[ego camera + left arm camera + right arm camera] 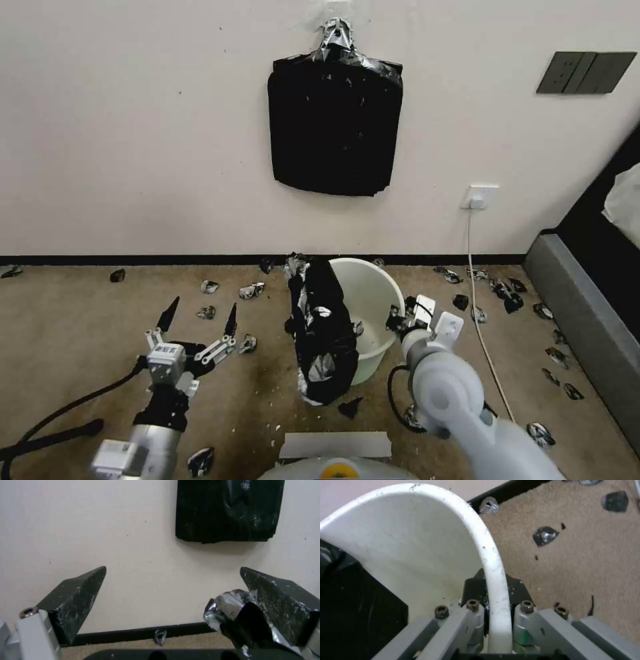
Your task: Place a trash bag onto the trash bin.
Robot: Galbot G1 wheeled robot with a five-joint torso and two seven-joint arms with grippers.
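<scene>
Gripping the plain rim of the round white plastic trash bin (pixel 370 300) at lower centre of the head view, the right claw (pixel 408 319) has its jaws closed on that rim. A wrinkly glossy black film trash bag (pixel 323 333) drapes over the bin's left side down to the beige carpet (pixel 80 347). At lower left, the left claw (pixel 199 319) hangs spread wide, gripping nothing, well apart from the bin.

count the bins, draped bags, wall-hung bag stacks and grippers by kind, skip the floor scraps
trash bin: 1
trash bag draped over its edge: 1
hanging bag stack: 1
grippers: 2, the left gripper open, the right gripper clamped on the bin
total: 5
</scene>
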